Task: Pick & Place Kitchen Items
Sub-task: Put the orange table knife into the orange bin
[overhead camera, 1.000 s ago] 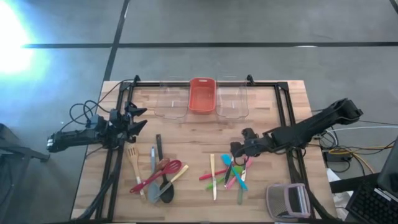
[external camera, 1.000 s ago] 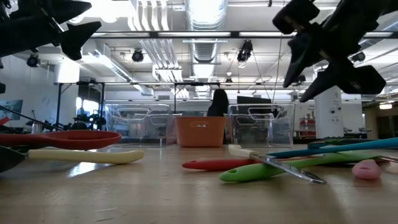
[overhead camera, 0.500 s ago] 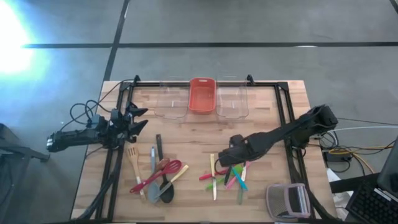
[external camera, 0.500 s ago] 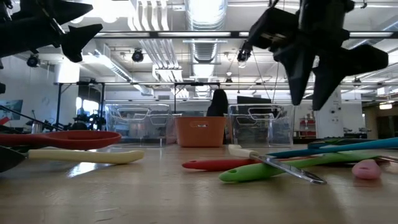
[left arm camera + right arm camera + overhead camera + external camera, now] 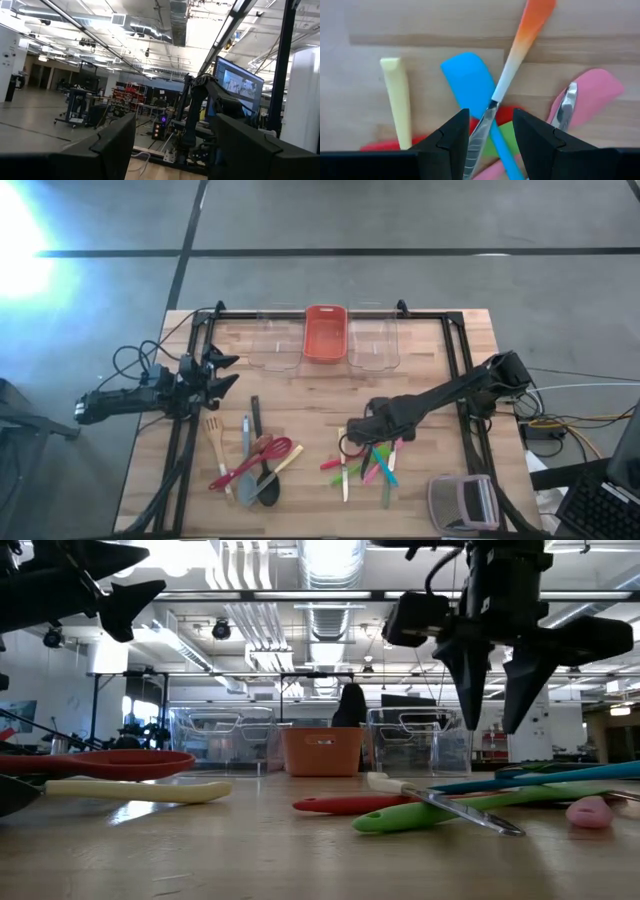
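Note:
My right gripper (image 5: 352, 442) is open and points down, above the left part of a pile of small utensils (image 5: 366, 465). It touches nothing. In the right wrist view its fingers (image 5: 490, 135) stand over a blue spatula (image 5: 470, 80) and a knife with an orange-and-white handle (image 5: 517, 55). A pale stick (image 5: 397, 95) and a pink spoon (image 5: 592, 95) lie beside these. In the low view the gripper (image 5: 492, 720) hangs clear of the table. A pile of large spoons and spatulas (image 5: 250, 460) lies at the near left. My left gripper (image 5: 225, 370) is open and waits over the table's left edge.
Two clear bins (image 5: 275, 345) (image 5: 372, 345) stand on either side of a red bin (image 5: 324, 335) at the table's far edge. A grey-and-pink boxy gadget (image 5: 462, 502) sits at the near right corner. A black frame rail (image 5: 455, 370) runs along the right side.
My right gripper has gone a little toward the table's near edge, over the small utensil pile. It has turned from a slant until its fingers point straight down, and it has come lower. No utensil has moved.

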